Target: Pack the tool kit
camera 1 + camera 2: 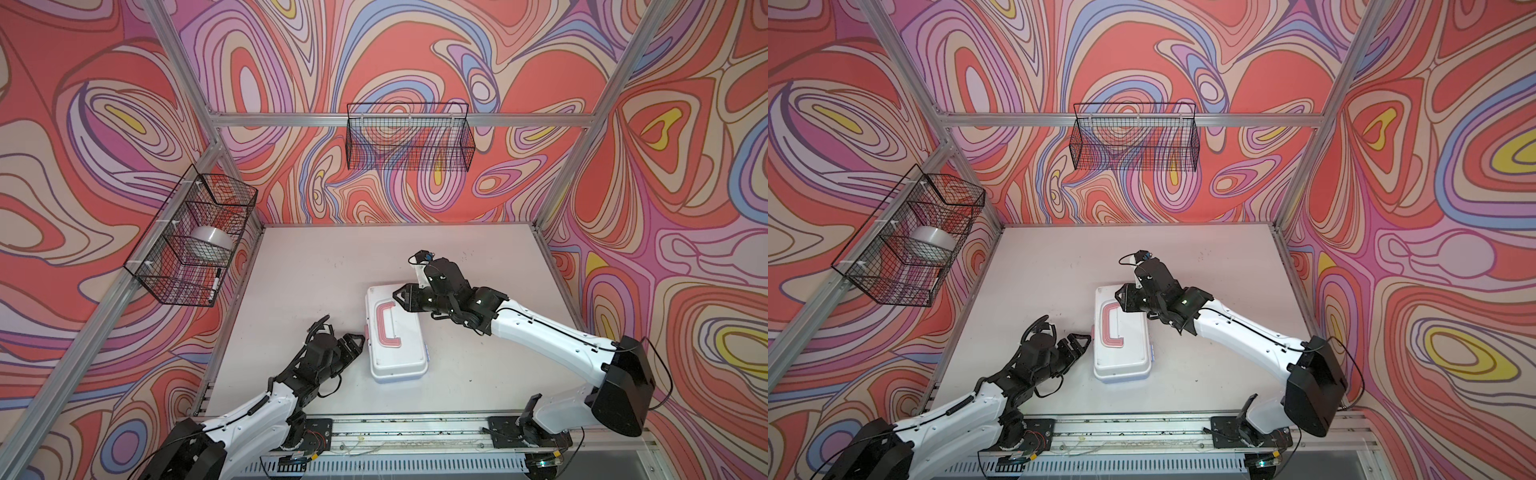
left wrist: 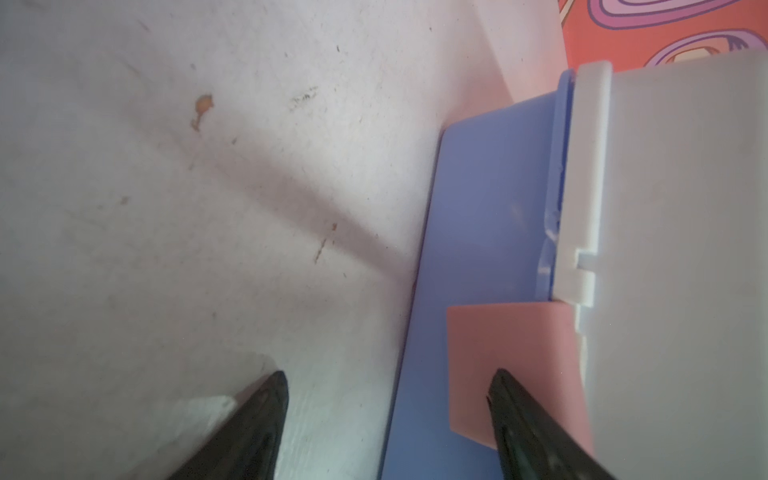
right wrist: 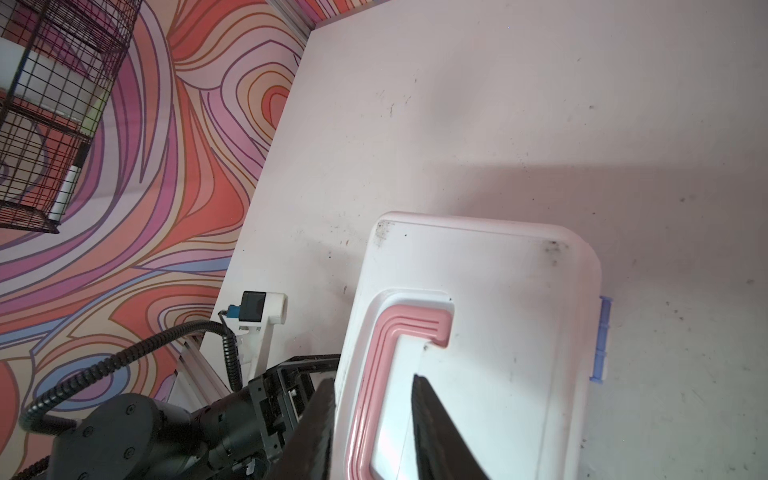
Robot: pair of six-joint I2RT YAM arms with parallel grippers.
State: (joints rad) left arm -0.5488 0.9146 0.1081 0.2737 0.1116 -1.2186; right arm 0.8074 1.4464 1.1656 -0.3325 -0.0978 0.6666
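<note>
Lying flat near the middle of the bench (image 1: 311, 270), the tool kit (image 1: 401, 357) (image 1: 1125, 359) is a white rounded box with its lid down, so whatever it holds is hidden. Its pink handle (image 1: 381, 326) (image 3: 415, 326) is folded into the recess on the lid. In the left wrist view the white lid overlaps a blue lower part (image 2: 478, 208), and a pink latch (image 2: 498, 345) hangs down over that blue side. Whether the latch is snapped home I cannot tell.

The left arm (image 1: 249, 415) reaches to the kit's left side. Its jaws are open, with one fingertip (image 2: 523, 415) over the latch and the other over bare bench. The right arm (image 1: 540, 336) comes in over the far end of the lid. Its jaws stand a little apart, one on either side of the handle's long bar in the right wrist view. They are not clamped on it, and whether they touch the lid I cannot tell.

On the left wall hangs a black wire basket (image 1: 166, 282) with three compartments. A pale roll of tape (image 1: 210, 245) sits in the middle one, and a marker (image 1: 215, 284) leans upright in the one nearest the camera. A second black wire basket (image 1: 409, 137) hangs from the rail on the back wall.
</note>
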